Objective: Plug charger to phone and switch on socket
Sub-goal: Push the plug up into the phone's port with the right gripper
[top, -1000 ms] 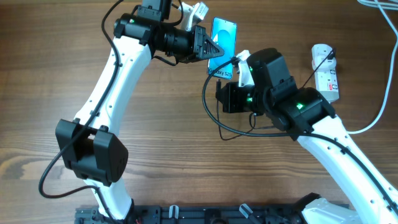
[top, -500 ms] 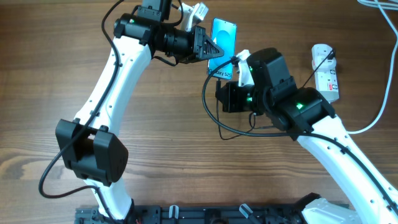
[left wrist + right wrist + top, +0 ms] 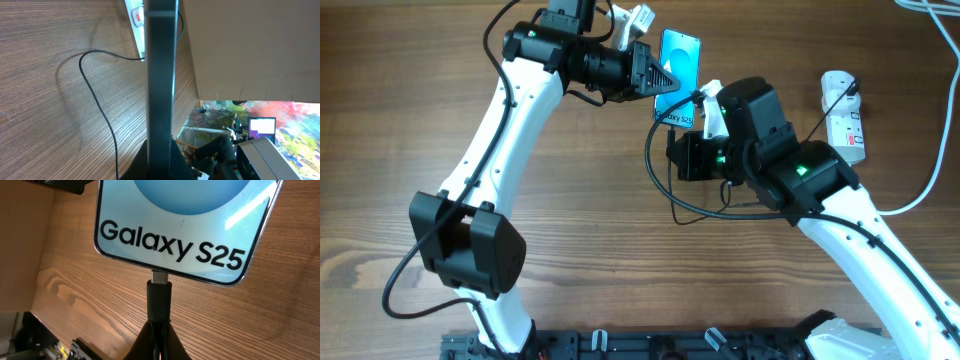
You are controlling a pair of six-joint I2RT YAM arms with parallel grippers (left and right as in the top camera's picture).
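The phone point(image 3: 679, 62) has a turquoise screen and a white band reading "Galaxy S25" point(image 3: 172, 247). My left gripper point(image 3: 658, 80) is shut on the phone's side and holds it off the table; its edge shows as a dark vertical bar in the left wrist view point(image 3: 160, 75). My right gripper point(image 3: 160, 330) is shut on the charger's dark connector point(image 3: 159, 300), whose metal tip sits at the port in the phone's bottom edge. The thin black cable point(image 3: 665, 185) loops below the phone. The white socket strip point(image 3: 844, 115) lies at the right, with its red mark in the left wrist view point(image 3: 136, 15).
A thick white cord point(image 3: 932, 170) runs from the strip along the table's right edge. The charger cable crosses the wood in the left wrist view point(image 3: 100, 100). A dark rail point(image 3: 640, 345) lies along the front edge.
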